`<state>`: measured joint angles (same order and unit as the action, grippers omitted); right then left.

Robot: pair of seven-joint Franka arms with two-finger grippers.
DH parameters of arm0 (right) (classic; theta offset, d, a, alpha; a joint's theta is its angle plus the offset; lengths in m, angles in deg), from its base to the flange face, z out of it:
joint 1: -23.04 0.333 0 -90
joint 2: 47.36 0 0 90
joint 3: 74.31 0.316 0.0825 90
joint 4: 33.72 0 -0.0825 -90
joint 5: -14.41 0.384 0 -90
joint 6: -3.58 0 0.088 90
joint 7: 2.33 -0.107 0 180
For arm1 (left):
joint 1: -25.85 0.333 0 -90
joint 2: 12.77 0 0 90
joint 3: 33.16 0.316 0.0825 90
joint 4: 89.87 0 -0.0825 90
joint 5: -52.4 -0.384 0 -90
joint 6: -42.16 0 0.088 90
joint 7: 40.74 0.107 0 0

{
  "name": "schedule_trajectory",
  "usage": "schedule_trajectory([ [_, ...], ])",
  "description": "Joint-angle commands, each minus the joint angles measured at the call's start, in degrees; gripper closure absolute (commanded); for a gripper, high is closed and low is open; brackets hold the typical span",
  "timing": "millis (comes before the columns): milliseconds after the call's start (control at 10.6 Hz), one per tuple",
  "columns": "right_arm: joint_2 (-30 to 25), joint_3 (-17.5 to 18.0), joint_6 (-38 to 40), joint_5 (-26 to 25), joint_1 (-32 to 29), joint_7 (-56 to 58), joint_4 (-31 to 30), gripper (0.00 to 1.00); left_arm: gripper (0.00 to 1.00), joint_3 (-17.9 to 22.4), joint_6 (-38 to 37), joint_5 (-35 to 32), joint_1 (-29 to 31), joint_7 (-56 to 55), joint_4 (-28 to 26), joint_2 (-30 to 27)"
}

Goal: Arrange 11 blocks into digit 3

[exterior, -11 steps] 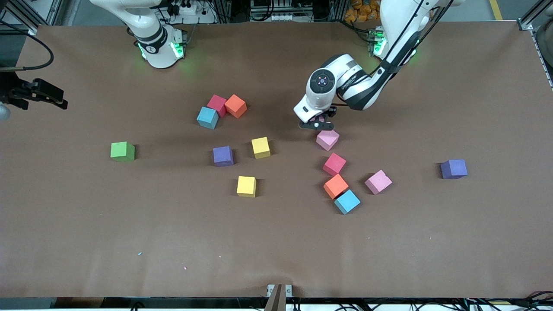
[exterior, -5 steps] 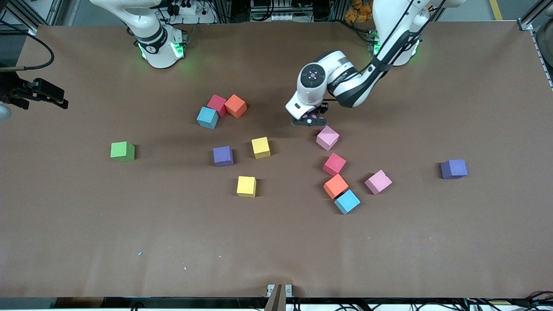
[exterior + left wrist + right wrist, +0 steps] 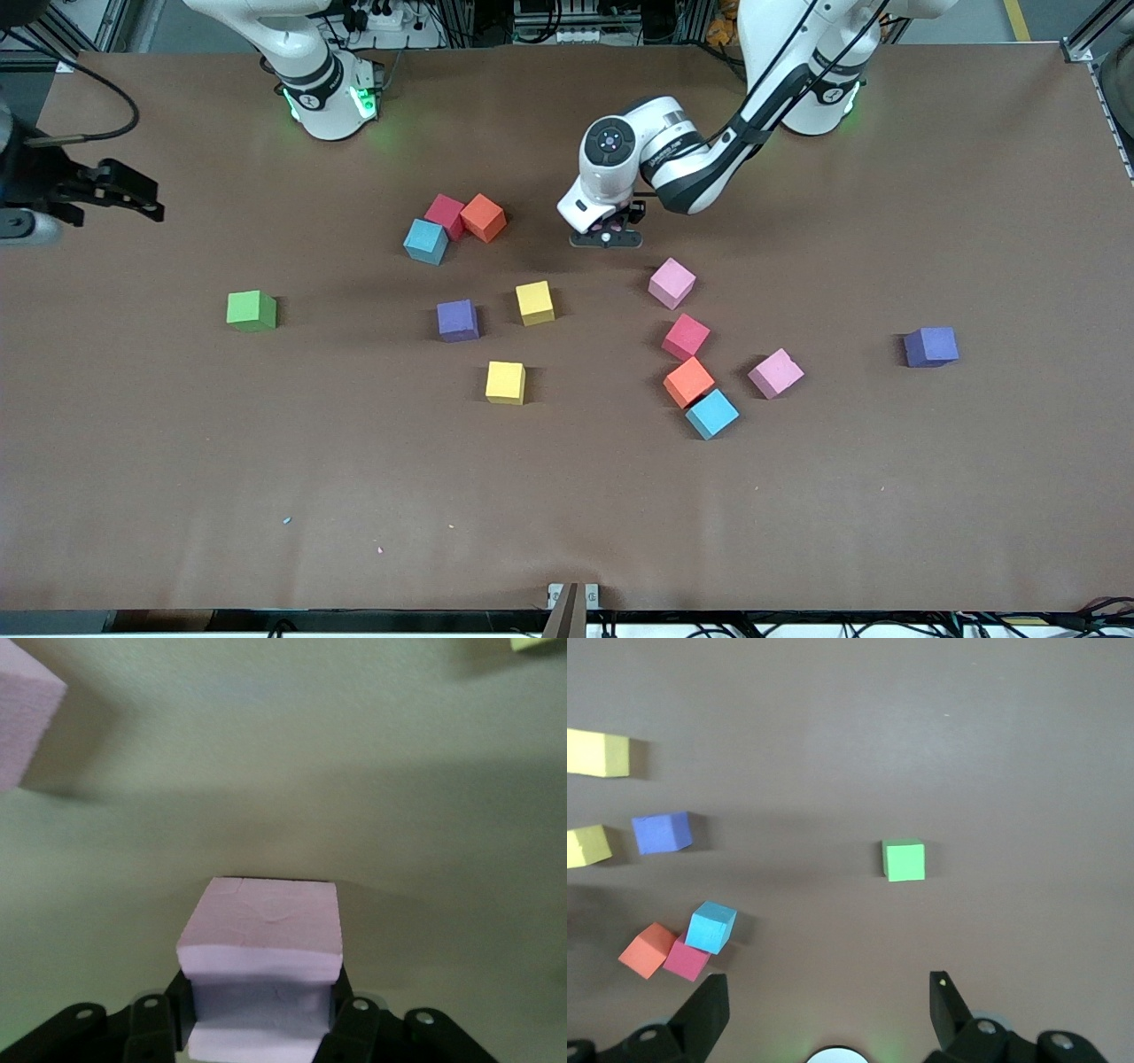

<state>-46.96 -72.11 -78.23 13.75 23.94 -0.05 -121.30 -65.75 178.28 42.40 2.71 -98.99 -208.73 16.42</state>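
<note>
We see the left gripper [image 3: 606,237] clamped on a pink cube [image 3: 262,935] above bare table [image 3: 974,496] between the red-orange-blue cluster [image 3: 454,227] and another pink cube [image 3: 671,283], while the right gripper [image 3: 120,197] moves in spread wide over the edge at the right arm's end.

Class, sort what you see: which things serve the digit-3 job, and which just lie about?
Job: pink cube in left gripper, aloft; other non-green cubes.
Also job: green cube; right gripper, moving in open over its table end.
Lying about: specks on the table.
</note>
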Motion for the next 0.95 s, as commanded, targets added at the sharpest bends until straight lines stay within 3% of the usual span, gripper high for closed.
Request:
schedule_trajectory([
  [0, 0.47, 2.80, -1.59, 0.22, 0.60, 0.09, -1.01, 0.00, 0.78, 0.42, 0.11, -1.69, -1.29, -3.27, 2.05, 1.75],
  [189, 1.79, 5.52, -4.05, 0.22, 1.48, -0.17, -2.41, 0.00, 0.77, 0.42, 0.11, -1.69, -1.81, -4.68, 2.32, 2.19],
  [473, 2.32, 10.53, -15.54, 0.22, 1.83, -2.79, -11.01, 0.00, 0.76, 0.50, 0.11, -1.69, -2.87, -6.43, 3.81, 3.68],
  [852, 11.43, 16.42, -26.53, 0.22, 1.92, -15.08, -13.14, 0.00, 0.70, 0.86, 0.11, -2.13, -3.66, -6.79, 4.08, 4.65],
])
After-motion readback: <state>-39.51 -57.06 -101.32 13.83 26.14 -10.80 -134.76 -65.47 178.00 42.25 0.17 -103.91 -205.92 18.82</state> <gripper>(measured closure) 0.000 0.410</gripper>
